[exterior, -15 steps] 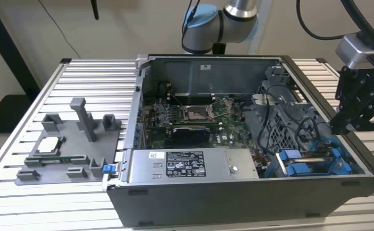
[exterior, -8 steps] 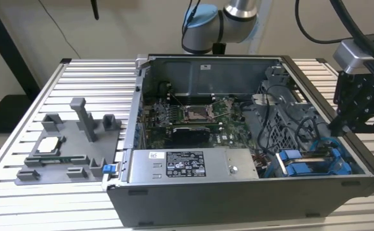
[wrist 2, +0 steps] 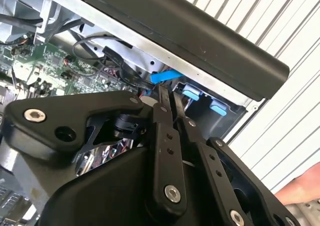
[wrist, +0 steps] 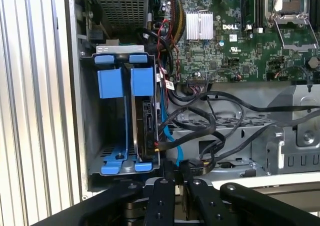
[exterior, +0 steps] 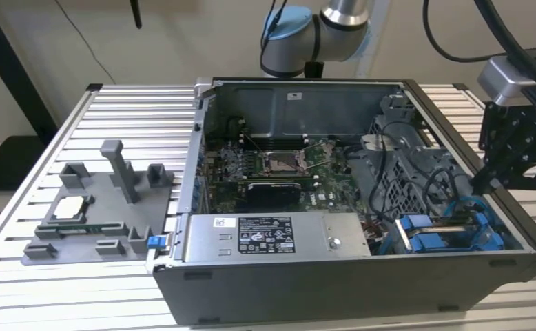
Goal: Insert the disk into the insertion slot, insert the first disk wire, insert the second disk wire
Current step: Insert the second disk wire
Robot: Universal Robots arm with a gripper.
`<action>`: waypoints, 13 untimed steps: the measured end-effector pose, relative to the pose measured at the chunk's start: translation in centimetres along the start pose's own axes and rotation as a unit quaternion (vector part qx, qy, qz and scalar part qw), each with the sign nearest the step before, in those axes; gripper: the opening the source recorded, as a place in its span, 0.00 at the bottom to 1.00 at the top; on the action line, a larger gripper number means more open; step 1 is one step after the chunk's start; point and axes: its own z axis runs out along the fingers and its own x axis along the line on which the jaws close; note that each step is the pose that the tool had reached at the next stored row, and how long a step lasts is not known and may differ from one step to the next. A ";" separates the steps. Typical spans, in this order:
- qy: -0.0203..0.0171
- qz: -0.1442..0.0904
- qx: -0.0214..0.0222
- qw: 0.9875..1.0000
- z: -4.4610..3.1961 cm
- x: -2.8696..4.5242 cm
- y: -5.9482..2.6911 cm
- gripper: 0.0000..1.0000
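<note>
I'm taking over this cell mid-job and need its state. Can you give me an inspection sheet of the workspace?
Surface: slatted metal table, carrying an open computer case and a grey fixture.
Job's things: insertion slot with blue rails; a dark disk appears seated in it.
Clutter: nothing seen.
Grippers: gripper hangs over the case's edge near the slot, jaws closed, nothing seen between them.
Cables: black cables and a blue cable lie beside the disk; plugged or not, cannot tell.
Surroundings: pale wall; part of a person by the table.
</note>
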 end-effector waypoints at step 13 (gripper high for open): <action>-0.005 0.000 0.000 1.000 -1.51 -0.11 0.77 0.00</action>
